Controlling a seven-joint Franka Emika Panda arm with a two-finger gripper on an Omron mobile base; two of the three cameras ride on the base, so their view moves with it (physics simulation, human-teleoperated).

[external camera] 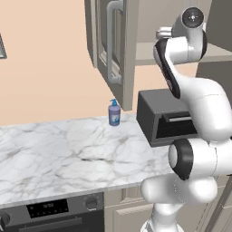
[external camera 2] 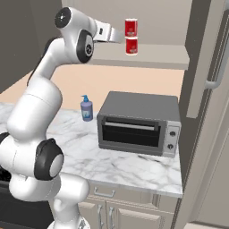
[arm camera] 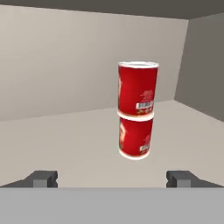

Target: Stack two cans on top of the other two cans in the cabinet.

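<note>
Two red cans [arm camera: 135, 109] stand stacked upright on the cabinet [external camera 2: 152, 56] shelf.

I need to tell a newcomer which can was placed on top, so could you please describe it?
Find the open wall cabinet above the grey toaster oven. On its shelf stand two red cans, stacked. The upper can sits on the lower can; its barcode shows in the hand view.

arm [external camera 2: 40, 107]: rose from base, elbow bent, forearm reached up and forward at shelf height | wrist [external camera 2: 74, 33]: level, hand pointed horizontally | gripper [arm camera: 112, 178]: jaws stood wide apart, nothing between them | fingertips [arm camera: 43, 178]: dark, low at both sides of hand view
</note>
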